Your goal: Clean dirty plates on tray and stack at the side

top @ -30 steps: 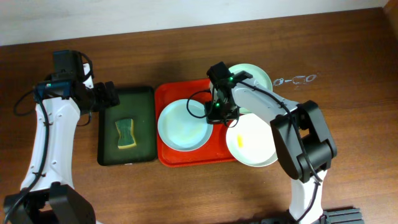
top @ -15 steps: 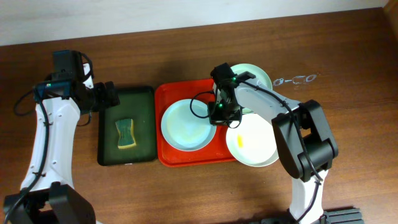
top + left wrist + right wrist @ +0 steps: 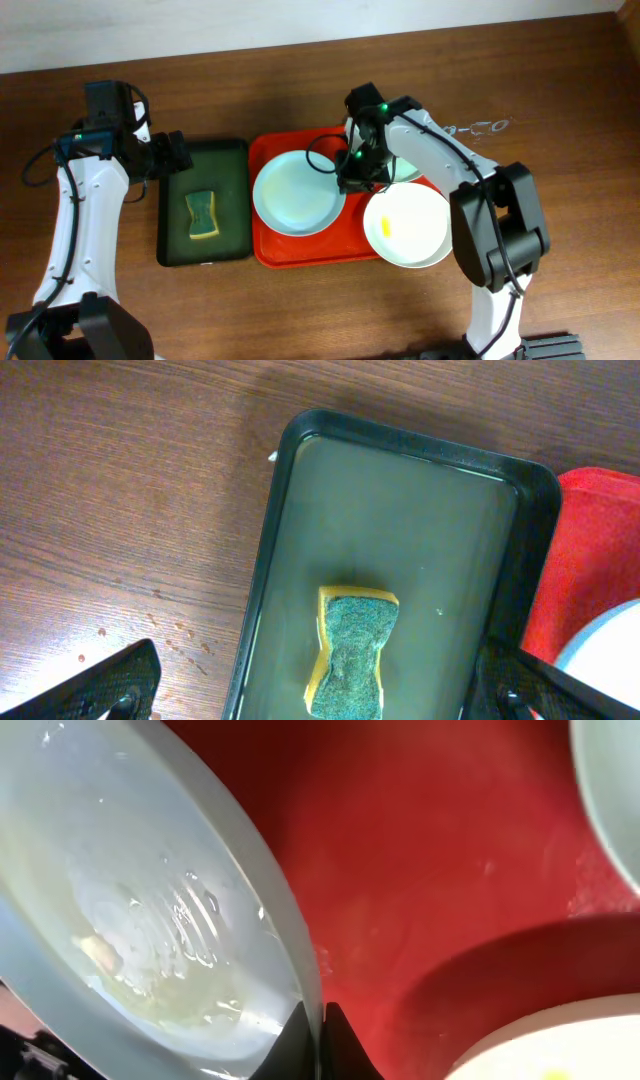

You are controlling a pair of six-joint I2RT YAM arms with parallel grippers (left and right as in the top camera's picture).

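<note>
While the right gripper point(image 3: 356, 178) pinches the right-hand rim of the pale blue plate point(image 3: 297, 193), jaws narrow and closed on that rim, the plate sits over the left half of the red tray point(image 3: 300, 249). Right wrist view: fingertips point(image 3: 298, 1032) clamp the plate edge, the plate looks tilted, with a wet film and faint yellowish residue inside. White plate point(image 3: 405, 226) with a yellow smear point(image 3: 385, 228) lies at the tray's right end, overhanging the rim onto the table point(image 3: 250, 80). Third plate point(image 3: 612, 780), pale green, is at the tray's far right corner, mostly hidden under the right arm in the overhead view.

Left gripper point(image 3: 172, 152) hovers over the top-left edge of the dark green tray point(image 3: 232, 160), jaws wide apart, holding nothing; both fingers point(image 3: 115, 685) show at the bottom corners of the left wrist view. Sponge point(image 3: 350, 652), yellow with a green scrub face, lies in the green tray, toward its near end. Green tray sits just beside the red tray, on its left. Water drops point(image 3: 180, 632) speckle the wood beside the green tray.
</note>
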